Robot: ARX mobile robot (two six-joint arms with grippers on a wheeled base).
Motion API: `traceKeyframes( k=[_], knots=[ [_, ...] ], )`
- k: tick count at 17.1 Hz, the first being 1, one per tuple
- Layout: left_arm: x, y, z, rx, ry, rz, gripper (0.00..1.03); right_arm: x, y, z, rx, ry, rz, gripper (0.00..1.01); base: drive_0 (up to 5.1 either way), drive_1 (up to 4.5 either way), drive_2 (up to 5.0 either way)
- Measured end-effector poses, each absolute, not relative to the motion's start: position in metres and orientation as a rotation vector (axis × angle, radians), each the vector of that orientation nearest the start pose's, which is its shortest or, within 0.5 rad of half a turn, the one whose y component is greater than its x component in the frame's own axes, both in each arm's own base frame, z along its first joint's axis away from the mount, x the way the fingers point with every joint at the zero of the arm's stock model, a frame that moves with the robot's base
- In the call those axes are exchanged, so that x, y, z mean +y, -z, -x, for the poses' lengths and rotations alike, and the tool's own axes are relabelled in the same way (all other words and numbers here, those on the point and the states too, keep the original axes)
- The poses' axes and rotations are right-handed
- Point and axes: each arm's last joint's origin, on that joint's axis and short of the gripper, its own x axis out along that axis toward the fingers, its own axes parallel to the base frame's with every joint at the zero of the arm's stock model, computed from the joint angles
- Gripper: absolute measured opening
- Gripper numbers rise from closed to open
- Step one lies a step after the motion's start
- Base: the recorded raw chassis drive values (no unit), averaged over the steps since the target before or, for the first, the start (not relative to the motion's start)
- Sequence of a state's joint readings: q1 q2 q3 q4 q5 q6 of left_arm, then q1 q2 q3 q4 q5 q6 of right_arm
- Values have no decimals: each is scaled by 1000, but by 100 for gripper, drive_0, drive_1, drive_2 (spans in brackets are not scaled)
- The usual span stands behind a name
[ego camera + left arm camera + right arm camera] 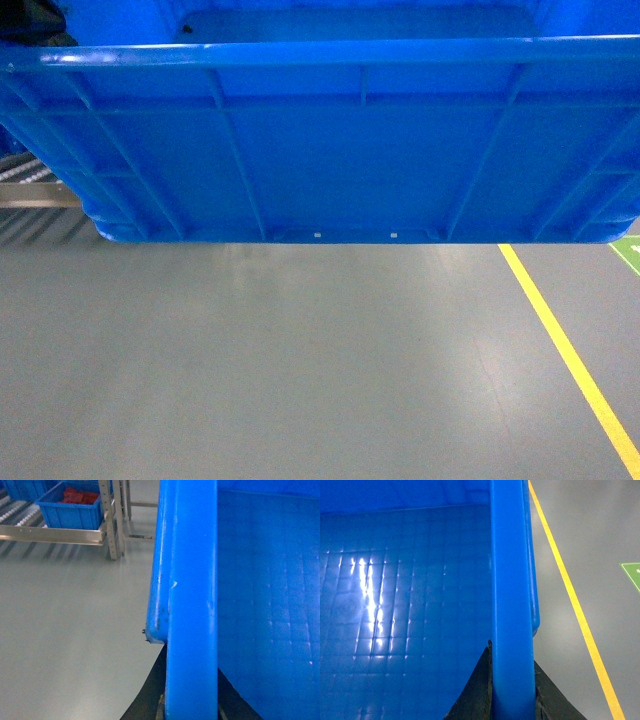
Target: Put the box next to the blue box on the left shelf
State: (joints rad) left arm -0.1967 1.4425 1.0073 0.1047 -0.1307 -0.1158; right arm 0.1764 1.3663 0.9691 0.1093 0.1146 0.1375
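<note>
The box [340, 150], a large bright-blue ribbed crate, hangs above the grey floor and fills the upper half of the head view. My left gripper [191, 660] is shut on its left rim [192, 595], one black finger [150, 692] outside the wall and one inside. My right gripper [512, 652] is shut on the right rim [512, 580] in the same way. The left shelf [50, 534], steel with white rollers, stands ahead to the left, and a sliver of the left shelf [35, 190] shows past the crate. On it sits a blue box [70, 510] holding red items.
A steel shelf post [112, 520] stands at the rack's right end, and another blue bin [25, 487] sits further left on the rollers. A yellow floor line [570, 350] and a green marking [628, 250] lie on the right. Grey floor [300, 380] stretches below the crate.
</note>
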Motion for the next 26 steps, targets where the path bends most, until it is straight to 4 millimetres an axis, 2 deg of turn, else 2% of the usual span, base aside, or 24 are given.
traceKeyframes(
  k=[26],
  knots=[
    [-60, -285, -319, 334, 46, 58, 7, 51, -295, -304, 293, -43, -94, 9, -2, 402, -406]
  ],
)
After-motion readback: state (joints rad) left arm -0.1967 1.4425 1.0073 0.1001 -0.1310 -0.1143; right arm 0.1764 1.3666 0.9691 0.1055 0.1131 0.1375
